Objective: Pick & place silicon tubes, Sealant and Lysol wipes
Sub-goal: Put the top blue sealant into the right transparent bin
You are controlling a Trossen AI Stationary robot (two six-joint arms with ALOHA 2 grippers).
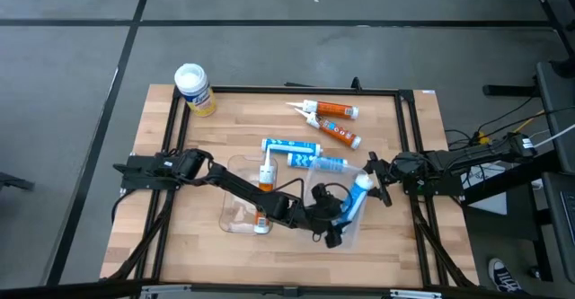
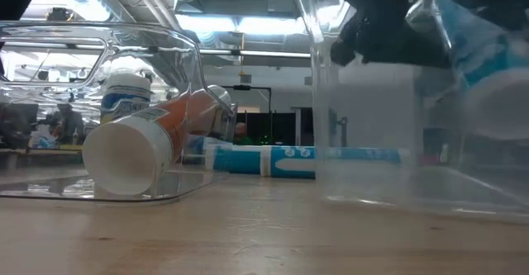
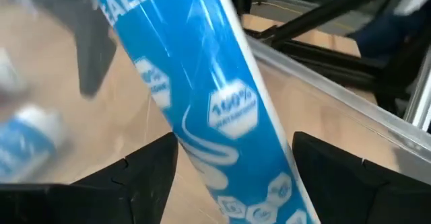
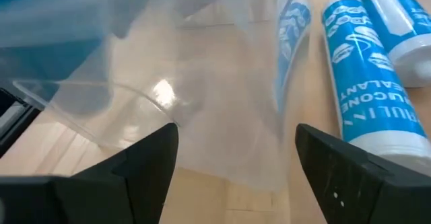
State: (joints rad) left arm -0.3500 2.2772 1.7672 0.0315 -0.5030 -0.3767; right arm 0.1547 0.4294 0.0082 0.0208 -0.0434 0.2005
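My left gripper reaches across the table and is shut on a blue silicone tube, held over a clear plastic bin at the near right. My right gripper is open beside that bin's right wall, which shows between its fingers in the right wrist view. I cannot tell whether it touches the bin. A second clear bin holds an orange tube lying on its side. Two blue tubes and two orange tubes lie on the table. The yellow Lysol wipes canister stands upright at the far left corner. My left gripper pinches the blue tube's body between its two fingers, which lie across the tube. The tube is tilted, its white end toward the far right. Whether its lower end rests in the bin, I cannot tell.
A black frame runs around the wooden tabletop. The two loose blue tubes lie just beyond the two bins. Bare wood shows at the near left and between the canister and the tubes.
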